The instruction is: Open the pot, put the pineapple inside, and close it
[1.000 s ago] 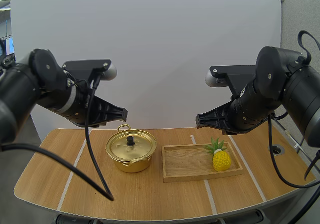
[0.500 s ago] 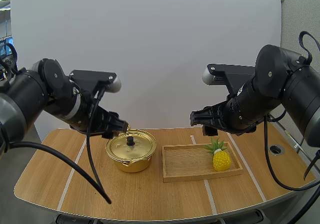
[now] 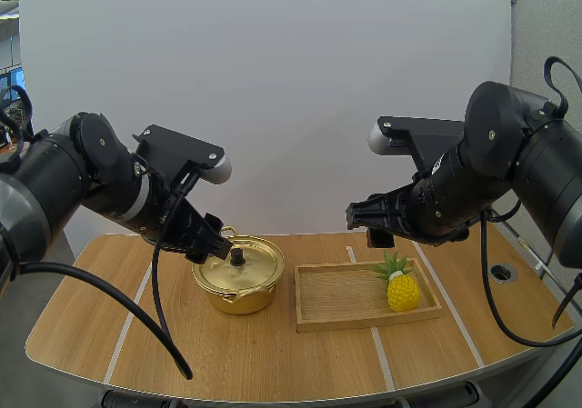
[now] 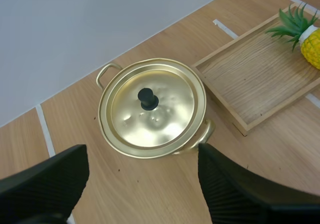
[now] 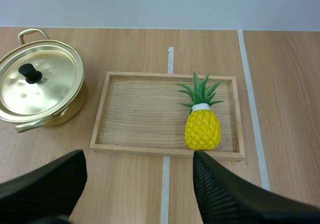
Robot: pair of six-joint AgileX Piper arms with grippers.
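The left gripper (image 3: pixel 214 243) hangs well above the gold pot (image 3: pixel 238 281), still short of it. Its fingers are spread wide, apparently ready to straddle the black knob (image 4: pixel 148 99) of the lid (image 4: pixel 165 121), which sits shut on the pot. Just beside the pot, the wooden tray (image 3: pixel 332 292) carries the pineapple (image 3: pixel 402 290) at its right end. The right gripper (image 3: pixel 368 226) hovers above the tray, also wide apart, likely poised for the fruit once the lid is off.

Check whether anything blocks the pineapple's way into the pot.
Yes: the lid sits shut on the pot. The pineapple is in the wooden tray beside the pot; otherwise only the tray's wall stands between them.
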